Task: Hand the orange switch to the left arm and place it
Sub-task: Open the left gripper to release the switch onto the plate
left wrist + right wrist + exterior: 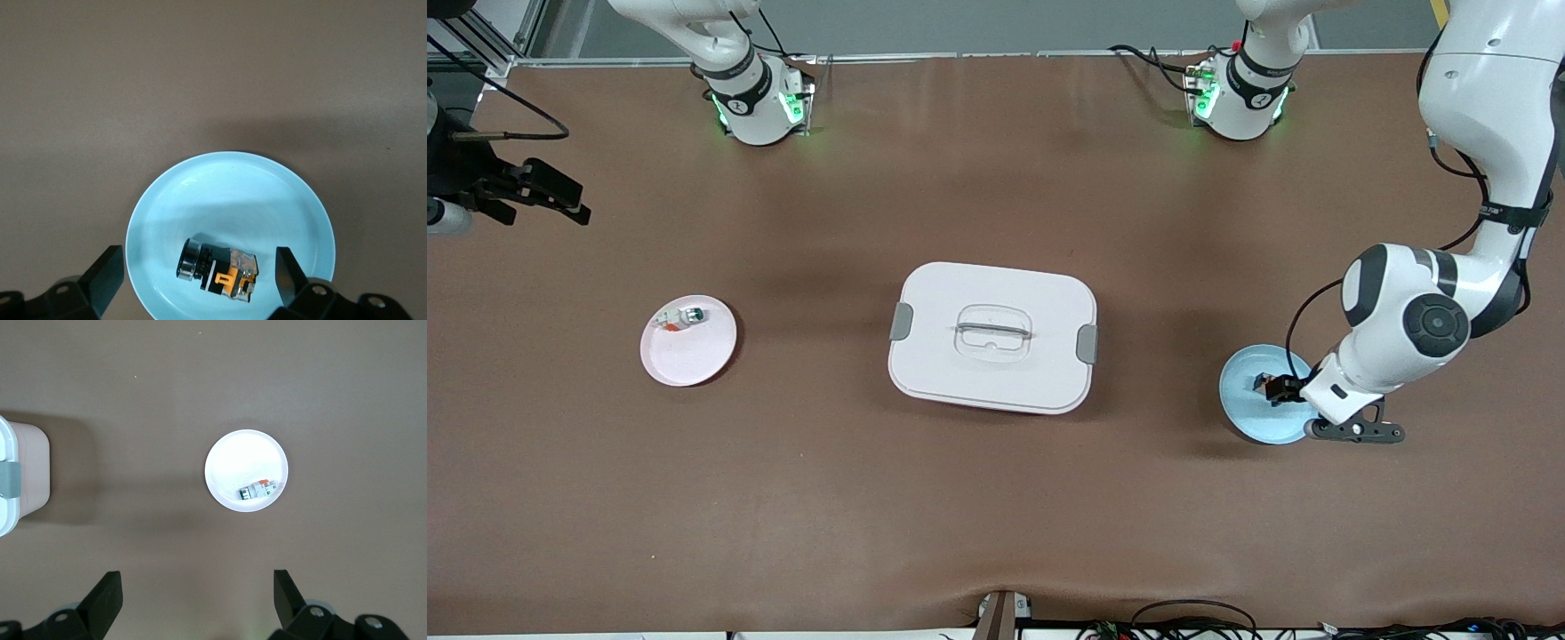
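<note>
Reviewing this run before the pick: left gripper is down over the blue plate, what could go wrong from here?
1. The orange switch lies on its side, off-centre between the open left gripper fingers; closing may twist or flick it.
2. The fingers sit low over the blue plate; they may catch the rim and shove it.
3. The box stands between the plates; a low carry could hit it.
The open right gripper waits near the table edge.

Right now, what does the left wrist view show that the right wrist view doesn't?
Left wrist only: the orange switch lying in the blue plate, the left gripper low over it, jaws open either side of the switch.
Right wrist only: the pink plate holding a white-and-green part, a corner of the box, and the right gripper, open, high over the table.
Both: the brown table.
</note>
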You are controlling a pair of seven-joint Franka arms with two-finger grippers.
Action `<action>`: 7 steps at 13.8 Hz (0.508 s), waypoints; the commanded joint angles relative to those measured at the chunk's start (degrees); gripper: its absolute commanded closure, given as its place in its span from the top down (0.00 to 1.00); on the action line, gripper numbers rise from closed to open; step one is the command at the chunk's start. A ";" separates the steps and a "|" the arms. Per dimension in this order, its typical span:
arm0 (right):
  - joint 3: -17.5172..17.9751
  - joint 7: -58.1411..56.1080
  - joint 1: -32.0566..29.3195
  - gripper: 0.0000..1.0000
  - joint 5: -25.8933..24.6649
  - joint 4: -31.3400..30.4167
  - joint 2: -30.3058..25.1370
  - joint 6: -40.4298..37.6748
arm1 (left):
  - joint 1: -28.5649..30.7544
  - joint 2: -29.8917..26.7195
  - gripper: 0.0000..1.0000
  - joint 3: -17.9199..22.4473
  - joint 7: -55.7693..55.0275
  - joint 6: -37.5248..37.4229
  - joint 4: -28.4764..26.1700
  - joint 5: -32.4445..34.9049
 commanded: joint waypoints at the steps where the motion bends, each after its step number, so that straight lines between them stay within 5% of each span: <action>1: -0.14 -0.80 -0.02 1.00 0.75 0.33 -0.44 -0.70 | -5.44 -3.88 1.00 6.31 5.22 -0.92 -1.99 -6.99; 4: -0.14 -0.80 0.07 1.00 0.75 0.33 -0.44 -0.35 | -15.82 -6.70 1.00 18.36 9.47 -3.03 -2.69 -12.91; 7: 0.21 -0.89 0.16 1.00 -0.30 0.33 -0.61 0.00 | -16.55 -7.41 1.00 18.39 5.70 -3.12 -2.69 -12.91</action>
